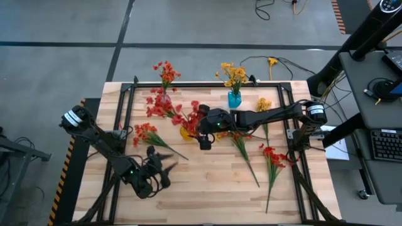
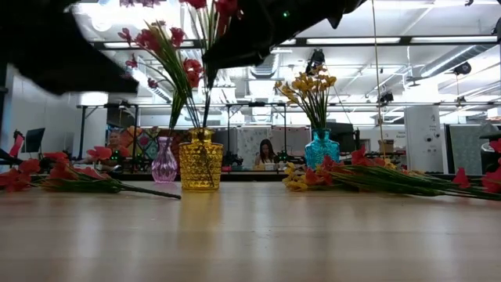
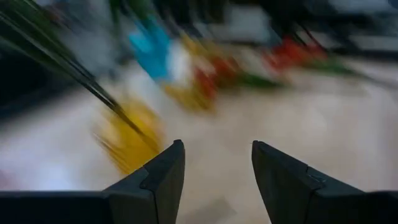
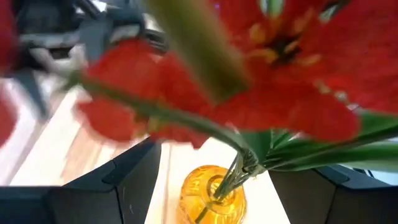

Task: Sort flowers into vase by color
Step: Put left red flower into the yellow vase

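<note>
A yellow glass vase (image 2: 200, 163) (image 4: 213, 194) holds red-orange sprigs (image 4: 186, 93) by their stems. My right gripper (image 4: 233, 163) (image 1: 204, 140) hovers open above it, a finger on either side of the stems, touching nothing. A pink vase (image 2: 164, 164) also holds red sprigs, and a blue vase (image 1: 234, 99) (image 2: 322, 149) holds yellow ones (image 1: 233, 74). More sprigs lie flat on the table: a red one (image 1: 148, 133), a mixed bunch (image 1: 242, 145), a red one (image 1: 274, 157) and a yellow one (image 1: 264, 105). My left gripper (image 1: 163, 166) (image 3: 217, 144) is open over the near-left part of the table.
The wooden table (image 1: 207, 188) has a black frame along its edges (image 1: 129, 100). A yellow cable connector lies on the floor beyond the far edge. A desk with a keyboard (image 1: 384, 144) stands to the right. Bare wood shows along the near side.
</note>
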Robot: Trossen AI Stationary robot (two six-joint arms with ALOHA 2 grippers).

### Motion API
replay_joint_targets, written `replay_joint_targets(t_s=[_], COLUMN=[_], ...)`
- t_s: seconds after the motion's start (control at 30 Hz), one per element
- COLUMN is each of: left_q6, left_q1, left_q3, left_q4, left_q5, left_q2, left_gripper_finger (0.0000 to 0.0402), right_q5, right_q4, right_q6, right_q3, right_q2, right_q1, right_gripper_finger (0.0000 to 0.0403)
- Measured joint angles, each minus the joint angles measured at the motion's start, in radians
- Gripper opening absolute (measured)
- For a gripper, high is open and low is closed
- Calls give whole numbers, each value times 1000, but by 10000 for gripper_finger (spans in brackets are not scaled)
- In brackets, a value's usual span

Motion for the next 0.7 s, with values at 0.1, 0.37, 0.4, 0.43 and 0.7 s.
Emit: replay_joint_targets(t_s=[0.1, 0.37, 0.4, 0.43, 0.7], left_q6=[104, 362, 366, 371, 479], left_q1=[16, 173, 191, 206, 272], left_q3=[10, 60, 59, 55, 37], left_q4=[6, 12, 11, 11, 124], left_q5=[-176, -66, -66, -65, 53], left_q2=[0, 0, 0, 0, 1], left_gripper_finger=[170, 170, 170, 170, 170], right_q5=[0, -1, -1, -2, -2], right_q4=[1, 6, 6, 6, 6], right_q6=[-18, -33, -33, -34, -38], right_q3=[0, 0, 0, 0, 0], right_q2=[0, 0, 0, 0, 0], right_q1=[-3, -3, -3, -3, -3], right_gripper_finger=[274, 274, 274, 274, 274])
